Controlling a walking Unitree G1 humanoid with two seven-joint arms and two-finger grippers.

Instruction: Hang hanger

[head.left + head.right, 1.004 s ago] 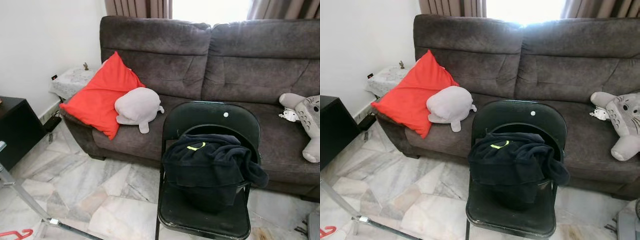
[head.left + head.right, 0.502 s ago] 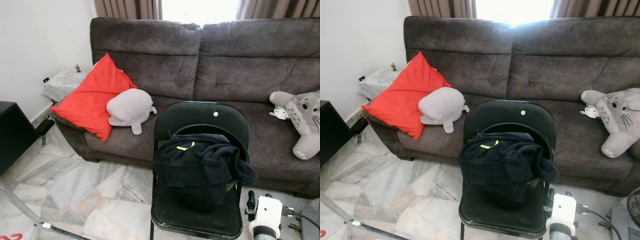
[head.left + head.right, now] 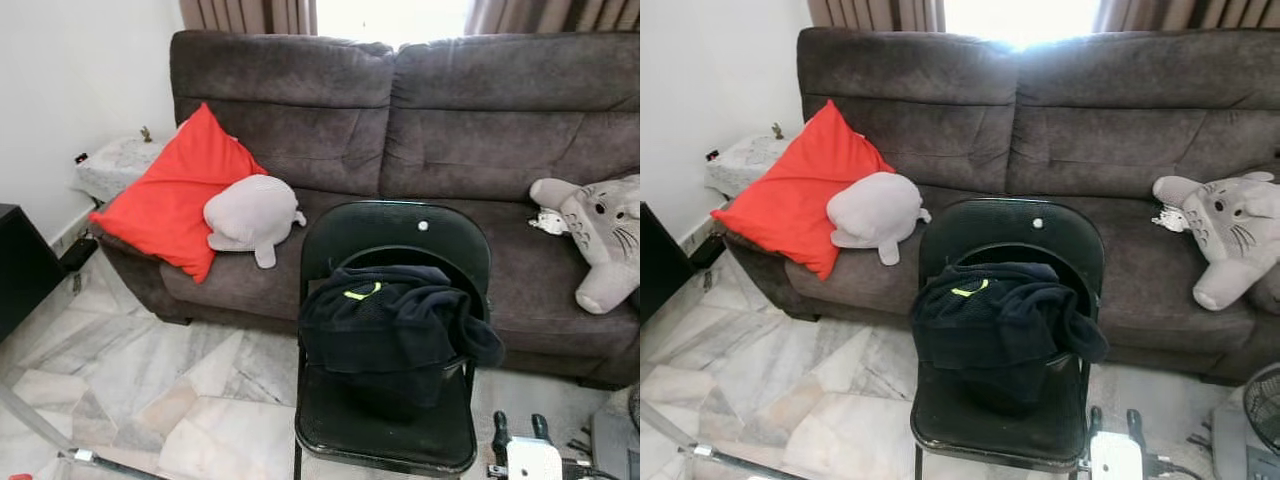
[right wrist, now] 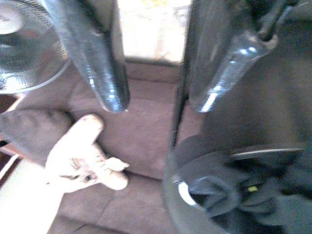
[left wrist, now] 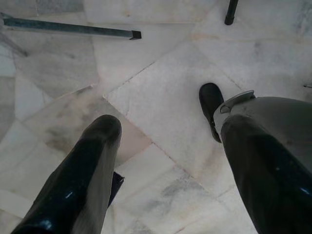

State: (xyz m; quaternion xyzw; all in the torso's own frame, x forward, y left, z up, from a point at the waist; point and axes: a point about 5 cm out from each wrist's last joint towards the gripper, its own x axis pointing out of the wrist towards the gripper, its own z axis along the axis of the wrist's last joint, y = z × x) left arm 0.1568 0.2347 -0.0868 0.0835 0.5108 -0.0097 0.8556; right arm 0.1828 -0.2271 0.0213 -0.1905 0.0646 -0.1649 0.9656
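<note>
Here, your right claw [image 3: 521, 428], fingers spread, near folding chair [image 3: 395, 340] bearing black jacket [image 3: 395, 320]; left claw [image 5: 165, 146] spread over floor [image 5: 161, 63].

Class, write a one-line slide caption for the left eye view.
Dark jacket heaped on a black folding chair before a grey sofa.

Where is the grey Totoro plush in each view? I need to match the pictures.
Left eye view: Totoro plush on the sofa seat, at the far right edge.
Right eye view: plush on the seat, right side.
Right wrist view: blurred pale plush lying on the sofa.
Left wrist view: faces the marble floor.
Shared landmark: the black folding chair holding a dark jacket.
</note>
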